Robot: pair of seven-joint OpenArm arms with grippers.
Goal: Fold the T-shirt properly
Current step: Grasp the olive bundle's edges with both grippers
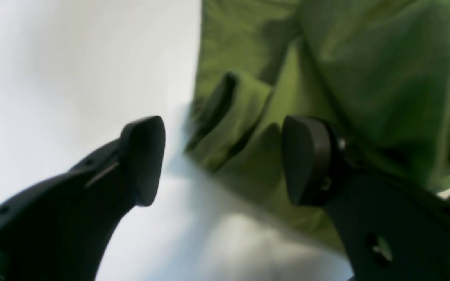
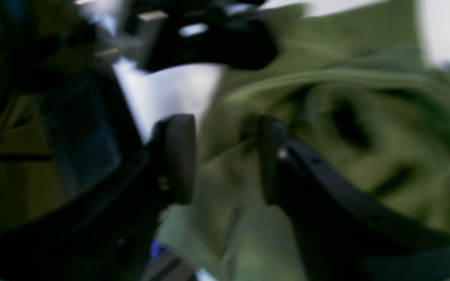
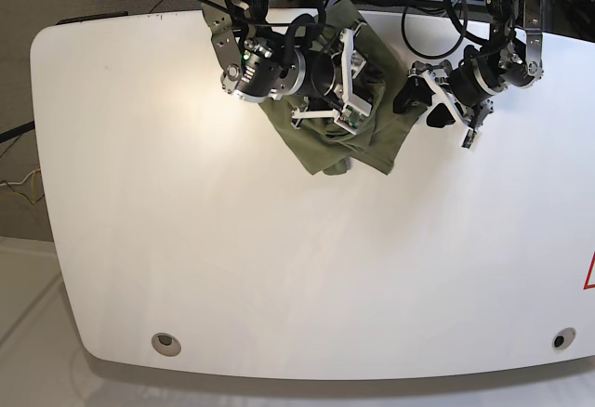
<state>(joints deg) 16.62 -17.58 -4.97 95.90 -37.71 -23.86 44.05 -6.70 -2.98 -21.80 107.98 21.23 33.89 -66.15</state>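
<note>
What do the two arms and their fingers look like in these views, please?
Both arms are black and silver-grey with looping black cables. The left gripper has matte black, rounded paddle-shaped fingers. The right gripper has similar black fingers. White bracket frames show near the wrists.

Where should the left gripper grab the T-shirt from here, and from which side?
Judging by the left wrist view, take the rolled hem fold of the T-shirt at its table-side edge. That edge is bunched and raised off the white table, so a finger can slide under. The left gripper stands open beside it: come in low from the bare-table side.
</note>
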